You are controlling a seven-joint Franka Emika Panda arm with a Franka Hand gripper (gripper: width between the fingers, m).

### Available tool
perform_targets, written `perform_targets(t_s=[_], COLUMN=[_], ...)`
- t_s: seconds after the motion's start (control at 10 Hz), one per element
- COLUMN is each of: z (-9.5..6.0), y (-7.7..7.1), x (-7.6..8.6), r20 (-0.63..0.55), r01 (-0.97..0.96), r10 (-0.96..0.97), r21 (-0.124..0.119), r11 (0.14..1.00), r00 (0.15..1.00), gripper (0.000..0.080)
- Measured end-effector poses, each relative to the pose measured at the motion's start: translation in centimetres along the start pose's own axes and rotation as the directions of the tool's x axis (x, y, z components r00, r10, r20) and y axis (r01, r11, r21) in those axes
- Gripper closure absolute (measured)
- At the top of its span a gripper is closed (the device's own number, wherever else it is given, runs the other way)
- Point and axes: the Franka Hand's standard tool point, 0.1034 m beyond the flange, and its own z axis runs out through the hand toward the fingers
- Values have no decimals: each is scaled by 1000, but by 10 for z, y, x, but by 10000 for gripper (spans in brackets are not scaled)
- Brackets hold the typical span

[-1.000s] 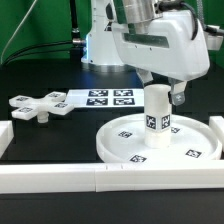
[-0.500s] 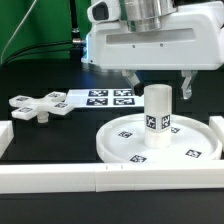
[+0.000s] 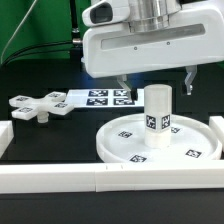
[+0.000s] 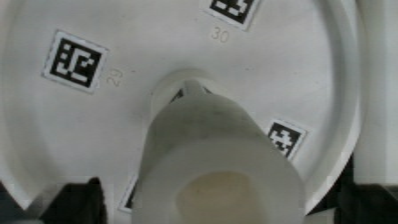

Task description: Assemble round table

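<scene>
At the exterior view's far left, the cross-shaped piece [image 3: 35,105] stands on its short stem on the black table, untouched and well apart from the rest of the assembly. The marker board [image 3: 108,97] sits just beside it. Toward the middle, the Panda's gripper [image 3: 156,85] is open and has yet to grip the post. A second ago its fingers hung open by the top of the cylinder post [image 3: 157,115]; they still hang spread wide and empty, one on each side of the post's top and clear of it, with the hand turned but no higher.

The post stands upright on its own at the centre of the round rimmed disc [image 3: 125,140], which rests on the table behind the front border rail [image 3: 60,180]. The wrist view looks straight down on the post [image 4: 214,150], its foot meeting the tagged face of the disc [image 4: 107,110]. How firmly the post is seated cannot be told from either view.

The open, turned hand suggests the post is still to be gripped, making it the likely next part to take.

The arm would have to lift clear of the post before travelling toward the exterior view's left, or a finger could knock it. The marker board lies along that route but is flat, and a second rail [image 3: 216,124] closes the exterior view's right edge.
</scene>
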Motion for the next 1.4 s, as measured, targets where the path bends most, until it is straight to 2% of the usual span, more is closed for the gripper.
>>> perform_targets(t_s=[0.2,0.4,0.5,0.8,1.0,1.1,1.4], z=[-2,0,1,0,2,3,7], y=[-3,-14,-18,-14,-9,-5,-5], x=[2,1,0,1,1,1,1], r20=[9,25,35,47,62,78,121], r01=[231,425,495,632,765,845,953], r10=[-231,-425,-494,-630,-763,-841,-946], r21=[-41,-70,-69,-63,-58,-52,-42], r11=[972,902,866,773,641,532,299], r00=[973,905,869,775,644,535,302], gripper=[150,150,150,150,150,150,150])
